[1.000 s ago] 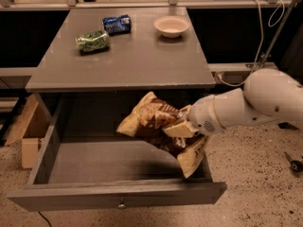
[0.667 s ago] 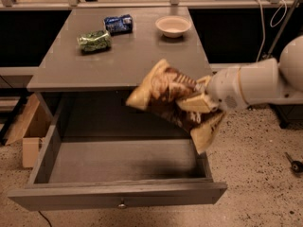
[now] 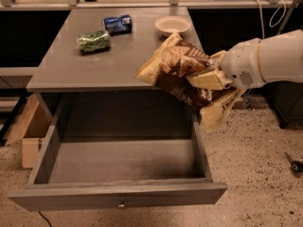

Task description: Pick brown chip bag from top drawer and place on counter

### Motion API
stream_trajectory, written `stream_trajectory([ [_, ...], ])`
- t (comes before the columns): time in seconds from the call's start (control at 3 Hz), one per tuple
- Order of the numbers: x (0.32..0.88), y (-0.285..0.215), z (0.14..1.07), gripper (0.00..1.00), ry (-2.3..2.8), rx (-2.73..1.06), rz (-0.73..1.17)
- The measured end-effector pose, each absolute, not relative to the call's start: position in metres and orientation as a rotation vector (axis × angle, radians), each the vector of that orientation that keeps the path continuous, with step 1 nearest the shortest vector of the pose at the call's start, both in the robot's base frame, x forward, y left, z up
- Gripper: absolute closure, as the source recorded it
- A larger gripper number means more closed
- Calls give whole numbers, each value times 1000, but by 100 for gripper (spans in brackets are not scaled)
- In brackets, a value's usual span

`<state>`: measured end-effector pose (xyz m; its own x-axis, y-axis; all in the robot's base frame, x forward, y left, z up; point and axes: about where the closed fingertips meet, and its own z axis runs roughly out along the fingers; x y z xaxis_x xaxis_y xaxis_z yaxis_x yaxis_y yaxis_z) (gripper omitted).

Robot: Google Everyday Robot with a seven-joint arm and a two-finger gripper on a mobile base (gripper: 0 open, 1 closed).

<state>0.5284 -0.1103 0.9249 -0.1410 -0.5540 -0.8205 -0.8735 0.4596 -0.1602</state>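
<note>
My gripper (image 3: pixel 208 78) is shut on the brown chip bag (image 3: pixel 177 70), a crinkled dark-brown and cream-yellow bag. I hold it in the air over the right front corner of the grey counter (image 3: pixel 118 56), with its lower end hanging past the counter's right edge. The top drawer (image 3: pixel 118 193) stands pulled open below, grey inside, with a small round metal knob (image 3: pixel 122 205) on its front panel. My white arm comes in from the right.
On the counter stand a crushed green can (image 3: pixel 93 39), a blue can (image 3: pixel 117 23) and a small white bowl (image 3: pixel 172 25). A cardboard box (image 3: pixel 26 131) sits on the speckled floor to the left. A dark shelf runs behind the counter.
The gripper has lifted the chip bag up out of the drawer and carried it back to the counter's right front corner.
</note>
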Motion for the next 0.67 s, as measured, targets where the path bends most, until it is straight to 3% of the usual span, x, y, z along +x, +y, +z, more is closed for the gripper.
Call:
stream_trajectory([
  [0.33,536,-108,925,100,1835,-1182,432],
  [0.67,583,-115,920,100,1872,-1141,409],
])
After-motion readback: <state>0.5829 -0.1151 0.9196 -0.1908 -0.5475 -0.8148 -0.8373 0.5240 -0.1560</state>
